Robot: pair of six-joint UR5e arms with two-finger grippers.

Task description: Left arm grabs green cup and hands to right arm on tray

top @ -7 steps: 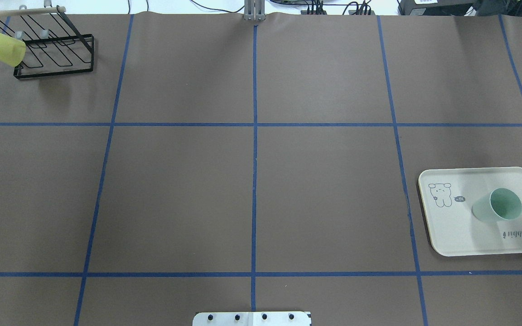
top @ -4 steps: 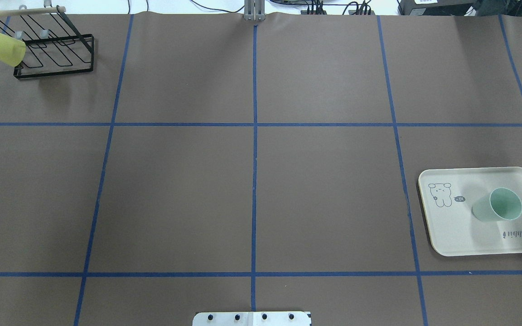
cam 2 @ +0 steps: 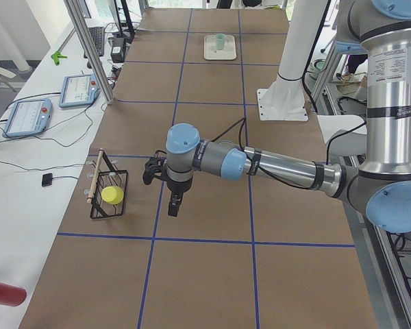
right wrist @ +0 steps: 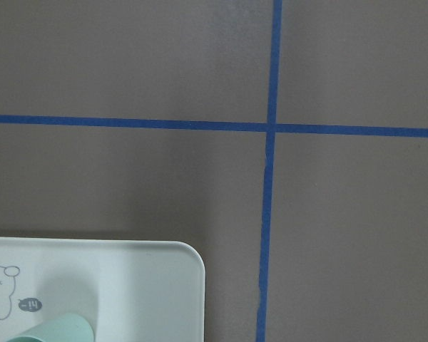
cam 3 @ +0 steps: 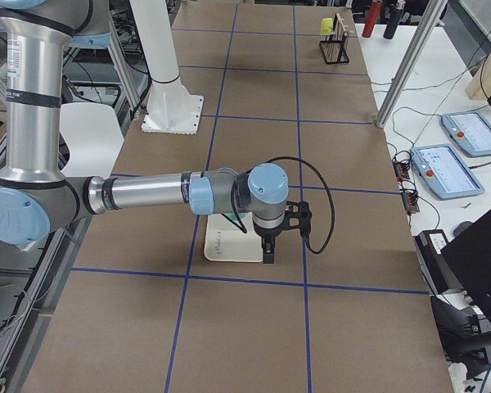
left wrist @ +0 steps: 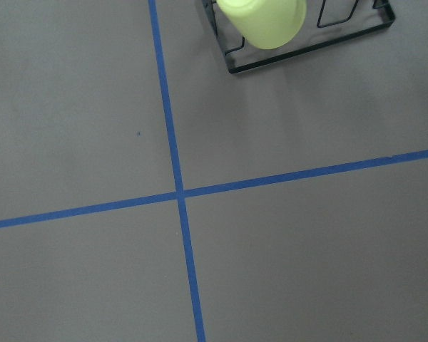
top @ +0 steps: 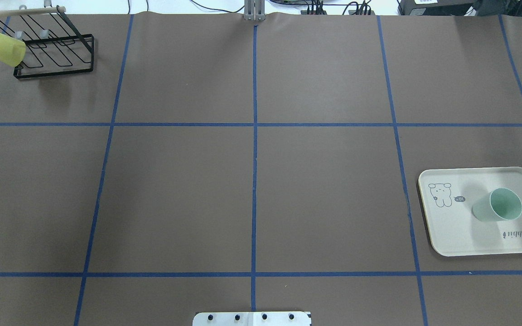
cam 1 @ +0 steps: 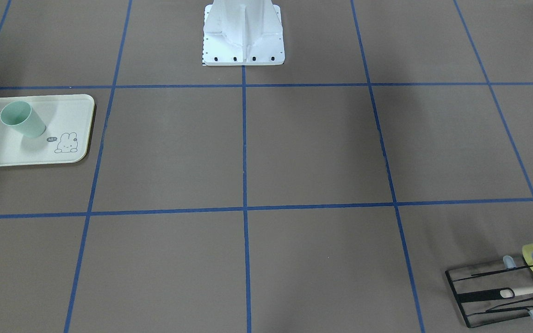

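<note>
1. The green cup is located on the tray, at the right edge of the overhead view, lower half. It stands mouth up, to the right of the rabbit drawing and just above the "Rabbit" script.
2. In the right wrist view, only a corner of the tray and a small part of the cup are seen, at the lower left of the frame.
3. The left arm is extended well above the bench. The left gripper is pointed downward near the black wire rack. It is seen only in the exterior left view, so its opening cannot be determined. Nothing is seen held in it.
4. The right arm is extended over the tray. The right gripper is pointed downward at the tray's edge. Its opening cannot be determined from the exterior right view. The green cup is hidden behind the arm there.
5. A yellow-green cup is hung tilted on the wire rack, at the upper left of the overhead view.
</note>
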